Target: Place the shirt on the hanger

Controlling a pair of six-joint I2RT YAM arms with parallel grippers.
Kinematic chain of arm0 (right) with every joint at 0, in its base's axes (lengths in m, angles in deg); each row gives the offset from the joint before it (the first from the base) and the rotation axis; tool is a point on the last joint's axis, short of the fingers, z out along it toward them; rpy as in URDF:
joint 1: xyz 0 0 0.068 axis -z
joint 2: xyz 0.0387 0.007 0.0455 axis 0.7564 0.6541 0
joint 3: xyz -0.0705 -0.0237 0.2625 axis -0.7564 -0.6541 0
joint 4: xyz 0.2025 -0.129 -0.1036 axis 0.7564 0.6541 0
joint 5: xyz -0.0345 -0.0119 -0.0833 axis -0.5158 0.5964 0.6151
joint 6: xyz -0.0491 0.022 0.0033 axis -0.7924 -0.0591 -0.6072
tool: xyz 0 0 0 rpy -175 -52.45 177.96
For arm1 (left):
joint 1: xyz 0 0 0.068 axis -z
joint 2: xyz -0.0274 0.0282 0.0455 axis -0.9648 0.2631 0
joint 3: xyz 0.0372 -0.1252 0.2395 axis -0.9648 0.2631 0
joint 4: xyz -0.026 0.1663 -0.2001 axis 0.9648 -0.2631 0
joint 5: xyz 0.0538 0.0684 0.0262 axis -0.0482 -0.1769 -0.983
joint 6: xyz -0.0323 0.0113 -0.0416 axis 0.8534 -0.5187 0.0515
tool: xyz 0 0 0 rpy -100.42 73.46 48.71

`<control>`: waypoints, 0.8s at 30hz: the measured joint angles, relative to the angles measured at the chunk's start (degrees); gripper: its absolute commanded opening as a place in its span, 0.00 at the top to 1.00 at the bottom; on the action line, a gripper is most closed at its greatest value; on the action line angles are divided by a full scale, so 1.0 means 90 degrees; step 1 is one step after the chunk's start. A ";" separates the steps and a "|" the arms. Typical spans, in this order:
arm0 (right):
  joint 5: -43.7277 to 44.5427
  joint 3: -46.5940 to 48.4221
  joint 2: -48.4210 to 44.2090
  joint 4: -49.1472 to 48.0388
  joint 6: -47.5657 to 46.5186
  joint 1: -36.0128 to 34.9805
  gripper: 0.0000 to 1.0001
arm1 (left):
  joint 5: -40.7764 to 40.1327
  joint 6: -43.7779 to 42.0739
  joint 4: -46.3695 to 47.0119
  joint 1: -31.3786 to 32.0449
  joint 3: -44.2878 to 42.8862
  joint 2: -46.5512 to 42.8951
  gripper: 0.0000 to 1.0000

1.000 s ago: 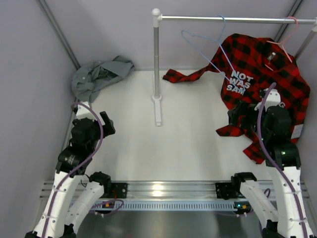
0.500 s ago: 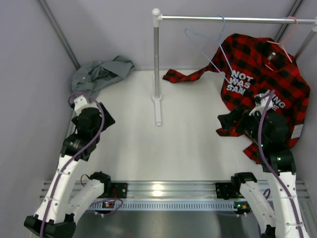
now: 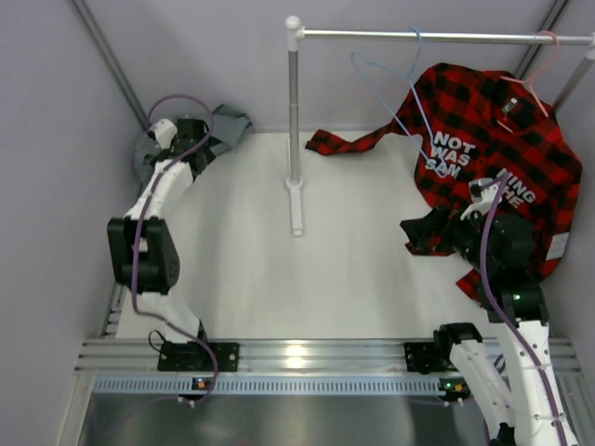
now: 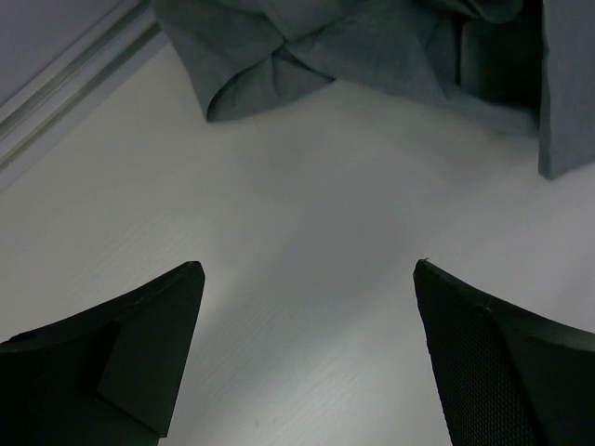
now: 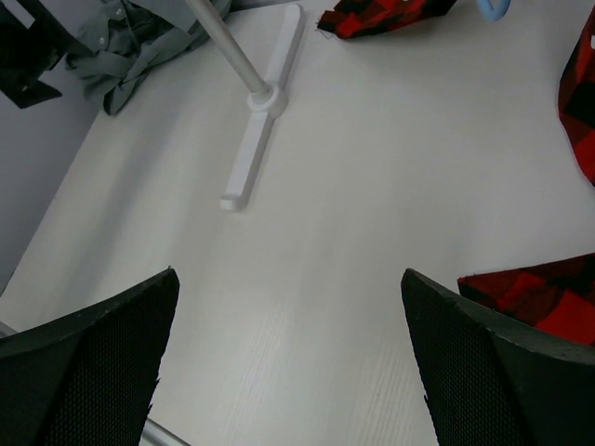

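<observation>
Spread wide, the left gripper (image 4: 307, 268) is seen with only bare table (image 4: 307, 186) between its fingers, and nothing is held. Compared with a second ago, the left arm has been stretched from the near left out to the far left corner, and its jaws have been opened a little further on the way. The gripper is now poised just short of the shirt (image 4: 372, 46), whose nearest fold lies just beyond the fingertips, apart from them. This is judged to be the approach to the first grasp: no cloth has been lifted yet and the whole hanging job is still to be done.

The right gripper (image 5: 290, 274) is likewise held open and empty over the table at the right, and has been moved only slightly.

The shirt is left crumpled in the far left corner, against the wall. As a heap its long axis is seen to run from near left to far right. Collar and sleeves cannot be told apart, so no facing can be given.

The hanger (image 3: 410, 78) is hooked on the rail (image 3: 465, 37) at the far right, hook uppermost, well apart from the shirt. Its long bar is slanted from upper left down toward the plaid shirt (image 3: 493, 121).
</observation>
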 measured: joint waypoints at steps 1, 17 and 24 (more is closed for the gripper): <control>-0.0029 -0.0044 0.0002 -0.0032 0.0002 0.0002 0.01 | 0.0017 -0.0053 0.0053 -0.0141 -0.0352 0.0440 0.04; -0.1056 -0.0984 0.0223 -0.1173 0.0274 -0.0165 0.01 | 0.0342 -0.1362 0.0777 -0.1656 -0.5214 0.5450 0.76; -0.1044 -0.1243 0.0279 -0.1710 0.0384 -0.0168 0.01 | 0.1137 -0.1520 0.0923 -0.1773 -0.5246 0.5574 1.00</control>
